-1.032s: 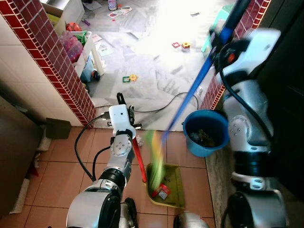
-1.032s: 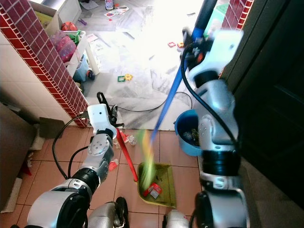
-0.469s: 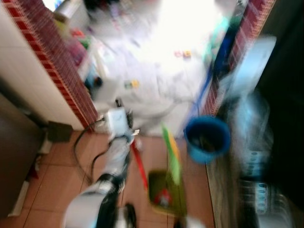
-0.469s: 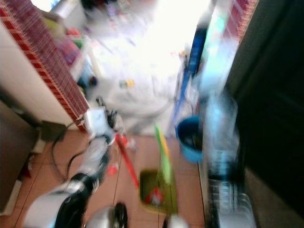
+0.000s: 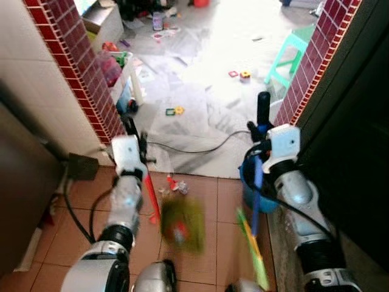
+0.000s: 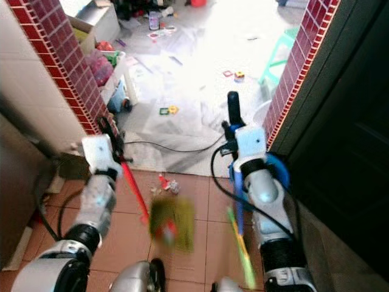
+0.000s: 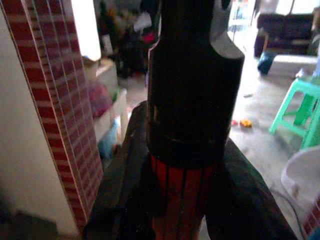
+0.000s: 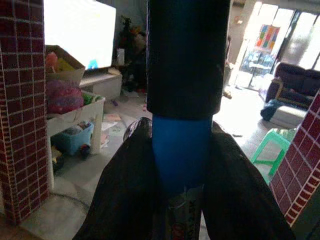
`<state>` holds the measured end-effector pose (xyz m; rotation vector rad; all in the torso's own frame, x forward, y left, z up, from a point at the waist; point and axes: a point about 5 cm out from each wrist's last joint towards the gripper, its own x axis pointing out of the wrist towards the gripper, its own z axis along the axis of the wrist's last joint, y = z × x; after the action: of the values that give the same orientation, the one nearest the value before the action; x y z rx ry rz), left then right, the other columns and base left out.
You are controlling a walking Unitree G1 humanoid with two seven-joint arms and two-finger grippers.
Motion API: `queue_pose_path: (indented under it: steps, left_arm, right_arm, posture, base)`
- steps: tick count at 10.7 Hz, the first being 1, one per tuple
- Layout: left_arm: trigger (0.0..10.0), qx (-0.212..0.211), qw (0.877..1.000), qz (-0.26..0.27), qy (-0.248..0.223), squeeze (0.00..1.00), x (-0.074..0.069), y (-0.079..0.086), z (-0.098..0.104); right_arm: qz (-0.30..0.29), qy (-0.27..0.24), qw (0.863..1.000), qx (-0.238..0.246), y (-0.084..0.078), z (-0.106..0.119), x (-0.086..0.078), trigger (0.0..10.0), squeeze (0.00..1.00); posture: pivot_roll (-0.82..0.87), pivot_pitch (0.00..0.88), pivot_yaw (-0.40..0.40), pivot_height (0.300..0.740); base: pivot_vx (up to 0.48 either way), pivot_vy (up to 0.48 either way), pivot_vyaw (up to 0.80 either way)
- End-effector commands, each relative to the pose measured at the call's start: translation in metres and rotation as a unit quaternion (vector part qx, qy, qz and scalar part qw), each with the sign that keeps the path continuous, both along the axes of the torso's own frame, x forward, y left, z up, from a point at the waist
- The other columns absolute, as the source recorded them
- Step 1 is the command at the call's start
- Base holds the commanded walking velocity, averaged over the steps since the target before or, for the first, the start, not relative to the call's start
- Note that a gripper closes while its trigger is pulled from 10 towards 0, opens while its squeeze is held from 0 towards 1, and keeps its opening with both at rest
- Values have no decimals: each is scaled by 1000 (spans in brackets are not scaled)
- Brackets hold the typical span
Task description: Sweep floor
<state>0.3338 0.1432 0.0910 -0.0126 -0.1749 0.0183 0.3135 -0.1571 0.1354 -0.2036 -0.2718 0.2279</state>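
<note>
My left gripper (image 5: 134, 135) is shut on the black-capped red handle (image 5: 150, 198) of a green dustpan (image 5: 182, 224). The dustpan is blurred low over the terracotta tiles, with a red scrap in it. My right gripper (image 5: 258, 130) is shut on the broom's blue shaft (image 5: 257, 193), just below its black top grip (image 5: 262, 108). The green bristles (image 5: 253, 250) trail by my right arm, to the right of the dustpan. In the wrist views the red handle (image 7: 182, 202) and blue shaft (image 8: 180, 150) sit between dark fingers. Small litter (image 5: 175, 184) lies ahead of the dustpan.
A blue bucket (image 5: 247, 185) stands behind my right arm at the doorway. Red brick pillars (image 5: 85, 67) frame the opening, with a dark door on the right. A black cable (image 5: 194, 149) crosses the threshold. Beyond are floor toys (image 5: 175, 111), a green stool (image 5: 292, 52) and a white shelf (image 5: 132, 73).
The view has shifted. My right arm has come down and the broom has swung from slanting over the dustpan to nearly upright beside it. The dustpan now looks blurred.
</note>
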Motion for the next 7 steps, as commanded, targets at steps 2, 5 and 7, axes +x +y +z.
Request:
queue_pose_path:
  steps: [2,5,7]
  left_arm:
    - [10000,7,999,-13,-43,0,1,1,14]
    - [10000,-31,998,18,-58,0,-5,12,21]
    - [10000,-48,994,67,-67,0,-8,30,28]
  right_arm:
    - [3,-34,999,-7,3,9,1,10000,0]
    - [-2,-33,999,-14,3,3,0,10000,0]
    - [0,-27,999,-20,0,0,0,10000,0]
  posture:
    - [-154,0,80,740]
    - [-154,0,69,740]
    - [-144,0,48,740]
  base:
    - [0,0,0]
    - [0,0,0]
    - [0,0,0]
